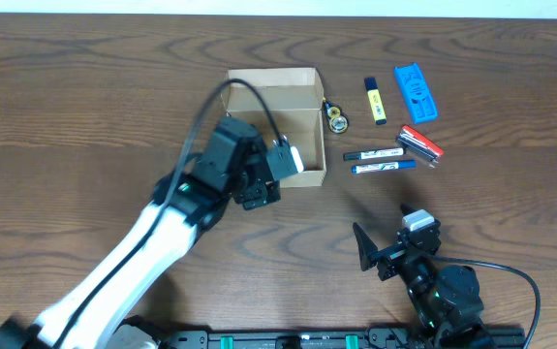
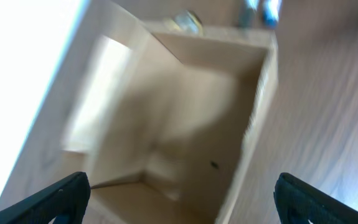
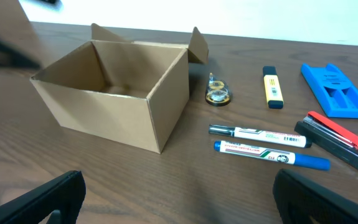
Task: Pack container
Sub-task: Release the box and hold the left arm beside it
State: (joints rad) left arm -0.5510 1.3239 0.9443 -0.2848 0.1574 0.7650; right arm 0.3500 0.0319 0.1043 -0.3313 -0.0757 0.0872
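The container (image 1: 297,176) is an open tan cardboard box at the table's middle back, with its flaps up. Its inside looks empty in the left wrist view (image 2: 191,112) and in the right wrist view (image 3: 113,93). My left gripper (image 1: 257,167) hangs over the box's front-left part, open and empty (image 2: 182,193). The left wrist view is blurred. My right gripper (image 1: 392,244) is open and empty, well above the bare table in front of the box and markers (image 3: 179,193).
Right of the box lie a tape roll (image 1: 336,118), a yellow highlighter (image 1: 376,100), a blue plastic piece (image 1: 417,92), a red stapler (image 1: 420,143) and two markers (image 1: 373,153) (image 1: 383,167). They also show in the right wrist view, markers nearest (image 3: 272,152).
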